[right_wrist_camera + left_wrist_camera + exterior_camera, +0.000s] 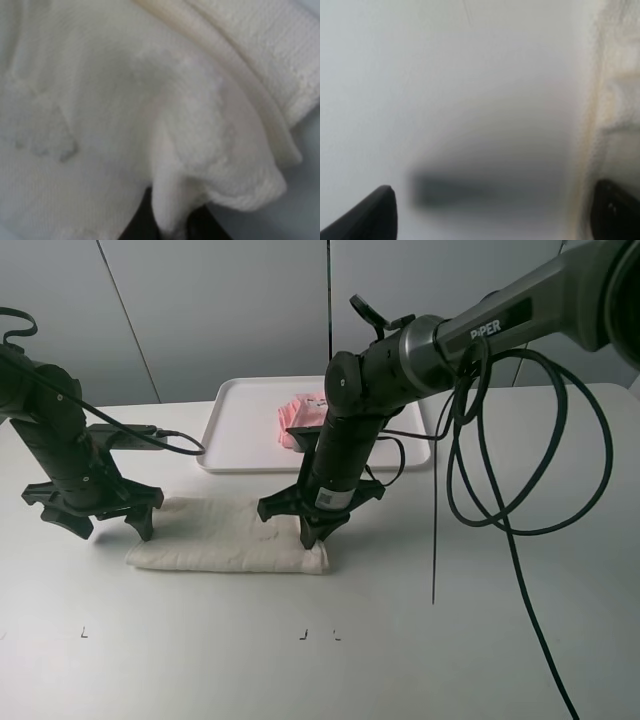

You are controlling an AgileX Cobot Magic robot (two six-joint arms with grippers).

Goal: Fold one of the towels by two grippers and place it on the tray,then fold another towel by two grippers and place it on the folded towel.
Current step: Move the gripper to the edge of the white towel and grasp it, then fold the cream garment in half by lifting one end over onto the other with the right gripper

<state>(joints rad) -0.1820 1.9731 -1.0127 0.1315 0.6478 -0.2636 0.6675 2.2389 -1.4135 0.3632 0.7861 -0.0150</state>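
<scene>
The cream-white towel lies on the table as a long folded strip in front of the tray. The pale pink towel sits folded on the tray, partly hidden by my right arm. My right gripper is shut on the strip's right end. In the right wrist view a ridge of cream-white towel is pinched between the dark fingers. At the strip's left end my left gripper is open and low over the table. Its wrist view shows the towel's edge by one finger.
Black cables loop from the right arm over the table's right side, and one strand hangs straight down to the surface. A cable from the left arm runs toward the tray's left rim. Small dark marks dot the table's front.
</scene>
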